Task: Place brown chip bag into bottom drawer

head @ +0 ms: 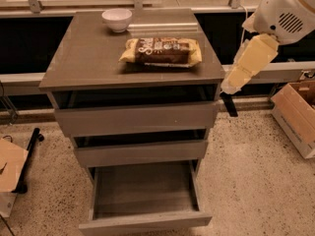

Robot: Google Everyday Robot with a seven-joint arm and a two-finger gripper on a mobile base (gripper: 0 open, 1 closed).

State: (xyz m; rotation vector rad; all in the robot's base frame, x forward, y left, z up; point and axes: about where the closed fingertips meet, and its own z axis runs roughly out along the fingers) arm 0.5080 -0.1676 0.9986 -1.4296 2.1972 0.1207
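Note:
The brown chip bag (161, 51) lies flat on top of the cabinet (88, 58), right of centre, with its dark middle and pale yellow ends showing. The bottom drawer (145, 193) is pulled out and its shallow tray is bare. My arm comes in from the upper right, and its cream lower end with the gripper (230, 85) hangs beside the cabinet's right edge. It is to the right of the bag, a little below it, and apart from it. It holds nothing that I can see.
A white bowl (117, 19) stands at the back of the cabinet top. The two upper drawers (135, 119) are slightly ajar. A black piece (229, 105) hangs by the cabinet's right side. A cardboard box (298, 114) sits on the floor right, and cardboard (10, 166) lies left.

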